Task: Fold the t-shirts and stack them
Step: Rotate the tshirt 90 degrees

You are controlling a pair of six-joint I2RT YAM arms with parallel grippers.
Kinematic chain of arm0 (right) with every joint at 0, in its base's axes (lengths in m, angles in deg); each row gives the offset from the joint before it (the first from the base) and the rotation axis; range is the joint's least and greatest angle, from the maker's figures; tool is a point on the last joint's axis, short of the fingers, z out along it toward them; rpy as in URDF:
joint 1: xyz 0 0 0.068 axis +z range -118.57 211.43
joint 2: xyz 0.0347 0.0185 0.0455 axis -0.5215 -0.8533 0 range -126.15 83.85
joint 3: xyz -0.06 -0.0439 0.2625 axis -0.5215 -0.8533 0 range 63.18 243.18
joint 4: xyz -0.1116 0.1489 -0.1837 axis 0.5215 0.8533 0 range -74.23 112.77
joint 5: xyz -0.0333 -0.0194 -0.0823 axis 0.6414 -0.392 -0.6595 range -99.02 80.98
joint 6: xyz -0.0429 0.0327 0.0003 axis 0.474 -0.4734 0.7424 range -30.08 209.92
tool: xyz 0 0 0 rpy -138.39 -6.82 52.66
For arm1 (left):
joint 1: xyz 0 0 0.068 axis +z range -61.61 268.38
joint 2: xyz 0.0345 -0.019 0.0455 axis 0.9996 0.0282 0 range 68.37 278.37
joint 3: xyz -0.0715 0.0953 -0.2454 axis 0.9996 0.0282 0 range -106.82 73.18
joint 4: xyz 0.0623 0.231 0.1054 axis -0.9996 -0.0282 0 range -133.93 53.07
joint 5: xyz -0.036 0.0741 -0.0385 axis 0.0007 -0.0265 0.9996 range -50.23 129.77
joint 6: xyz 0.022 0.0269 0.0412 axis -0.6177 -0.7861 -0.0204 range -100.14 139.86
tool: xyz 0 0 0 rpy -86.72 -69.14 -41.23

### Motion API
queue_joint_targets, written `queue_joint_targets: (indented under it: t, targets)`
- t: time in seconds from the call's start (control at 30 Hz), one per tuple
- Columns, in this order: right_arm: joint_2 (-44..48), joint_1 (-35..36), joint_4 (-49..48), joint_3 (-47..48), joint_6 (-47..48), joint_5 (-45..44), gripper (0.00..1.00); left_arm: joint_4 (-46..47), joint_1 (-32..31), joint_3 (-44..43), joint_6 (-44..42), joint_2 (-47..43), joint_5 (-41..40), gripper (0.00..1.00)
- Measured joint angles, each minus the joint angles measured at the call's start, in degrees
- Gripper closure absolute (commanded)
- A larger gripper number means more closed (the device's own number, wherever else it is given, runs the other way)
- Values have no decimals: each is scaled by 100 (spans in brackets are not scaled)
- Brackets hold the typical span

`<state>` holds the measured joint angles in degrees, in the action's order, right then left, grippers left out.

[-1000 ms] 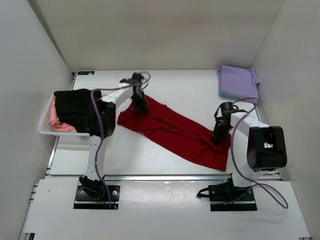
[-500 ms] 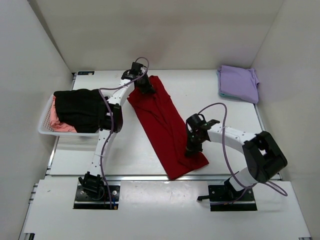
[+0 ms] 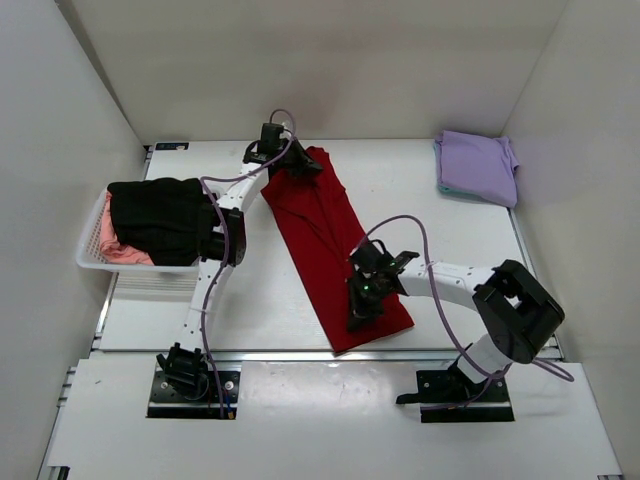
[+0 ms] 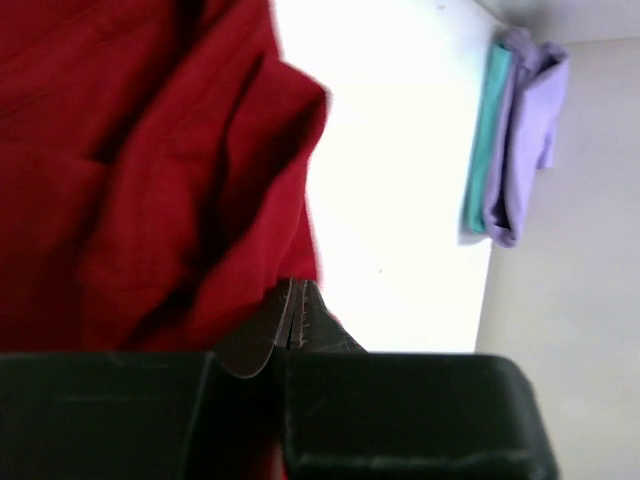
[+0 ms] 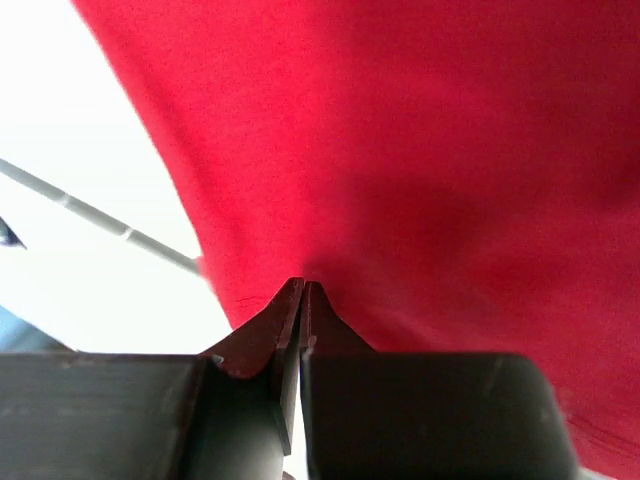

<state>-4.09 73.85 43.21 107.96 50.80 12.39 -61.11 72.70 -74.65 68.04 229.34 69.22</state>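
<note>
My left tool (image 3: 296, 168) is pressed together on the far end of the red t-shirt (image 3: 325, 230), close to the far edge of the desk (image 3: 440, 240). In the left wrist view its two fingertips (image 4: 296, 303) meet with no gap, and a fold of red cloth is pinched between them at the shirt's right border. My right tool (image 3: 360, 303) is also pressed together. In the right wrist view its tips bite the red cloth. That grip sits at the near end of the shirt, just in from the near edge of the desk.

Between the two grips the red t-shirt lies as one long, narrow strip. It runs from the far edge, left of the middle, slanting down to the near edge around the middle. It is creased along its length and rests on the desk.

The lavender t-shirt (image 3: 478, 165) lies folded in the far right corner on top of a teal cloth (image 4: 481, 150), whose edge shows along its side.

At the left edge of the desk a white basket (image 3: 92, 262) holds a black t-shirt (image 3: 155, 215) heaped over a pink t-shirt (image 3: 118, 250).
</note>
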Motion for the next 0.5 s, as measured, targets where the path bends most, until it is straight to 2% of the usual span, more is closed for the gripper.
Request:
queue_joint_targets:
  t: [0.13, 0.27, 0.37, 0.5]
  targets:
    - [-61, 398, -63, 284, 310, 315, 100, 203, 7, 2, 98, -11, 160, 96]
    - [87, 492, -76, 398, 516, 225, 100, -258, 33, -46, -184, -118, 240, 98]
    - [599, 13, 22, 264, 625, -72, 100, -964, 37, 85, -605, -420, 184, 100]
    - [1093, -1104, 63, 74, 894, -551, 100, -1388, 20, 1589, -1117, -1602, -48, 100]
